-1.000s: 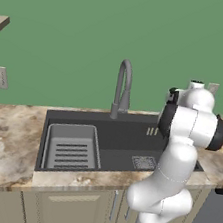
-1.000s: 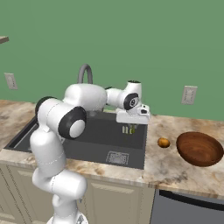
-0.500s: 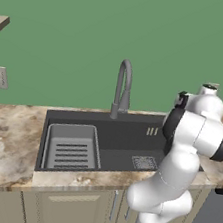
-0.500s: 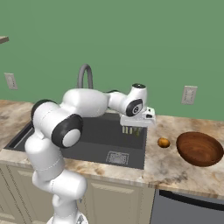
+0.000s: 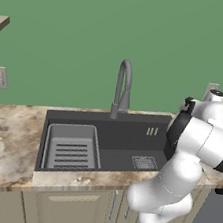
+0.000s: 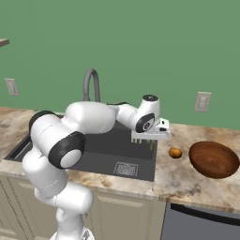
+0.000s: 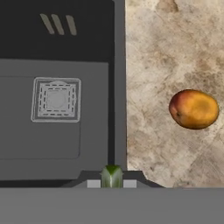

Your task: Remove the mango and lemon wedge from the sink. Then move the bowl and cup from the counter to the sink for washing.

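My claw is clamped on the tiny yellowish-green lemon wedge above the dark grey sink's rim, beside the marbled tabletop.

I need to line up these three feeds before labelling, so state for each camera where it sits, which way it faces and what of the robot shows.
Left base view: behind the arm's left, looking forward and down at the sink; the arm rises lower right.
Right base view: behind its right, facing the mango and bowl; the arm rises lower left, gripper at the sink edge.
Hand view: on the hand, looking down on the counter; the lemon wedge is pinched.
Shared: sink, mango.
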Available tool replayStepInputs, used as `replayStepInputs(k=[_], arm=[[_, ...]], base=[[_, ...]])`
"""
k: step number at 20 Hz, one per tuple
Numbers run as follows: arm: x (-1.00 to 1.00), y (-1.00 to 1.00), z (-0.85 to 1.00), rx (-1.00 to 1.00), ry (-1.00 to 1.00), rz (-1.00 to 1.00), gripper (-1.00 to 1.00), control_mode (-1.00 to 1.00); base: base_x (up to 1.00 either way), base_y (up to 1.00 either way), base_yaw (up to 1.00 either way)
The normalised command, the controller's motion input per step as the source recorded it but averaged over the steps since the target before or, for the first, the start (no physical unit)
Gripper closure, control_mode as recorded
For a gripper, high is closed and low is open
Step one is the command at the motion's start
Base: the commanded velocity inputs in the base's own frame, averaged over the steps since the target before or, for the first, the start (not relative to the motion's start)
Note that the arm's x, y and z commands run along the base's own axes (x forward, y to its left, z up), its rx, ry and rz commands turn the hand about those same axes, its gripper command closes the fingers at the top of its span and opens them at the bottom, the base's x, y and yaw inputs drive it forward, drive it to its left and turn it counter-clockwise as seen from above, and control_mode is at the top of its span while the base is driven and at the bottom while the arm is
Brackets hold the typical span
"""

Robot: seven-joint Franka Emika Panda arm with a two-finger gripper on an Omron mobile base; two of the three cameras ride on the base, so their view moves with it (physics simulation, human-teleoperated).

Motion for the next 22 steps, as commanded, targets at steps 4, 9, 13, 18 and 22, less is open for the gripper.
replayStepInputs(k=[4,9,13,18,22], arm=[[-0.17,-0.23,0.01,-0.04,0.00,-0.04,1.00,-1.00],[-0.06,-0.15,0.00,-0.08,0.04,-0.07,1.00,-1.00],[-0.08,-0.19,0.00,-0.03,0.04,-0.05,1.00,-1.00],[-0.15,-0.13,0.00,-0.02,0.06,-0.07,1.00,-1.00],[-0.21,-0.17,0.00,0.00,0.07,-0.07,1.00,-1.00]], base=[[0.00,0.00,0.00],[0.00,0.00,0.00],[0.00,0.00,0.00],[0.00,0.00,0.00],[0.00,0.00,0.00]])
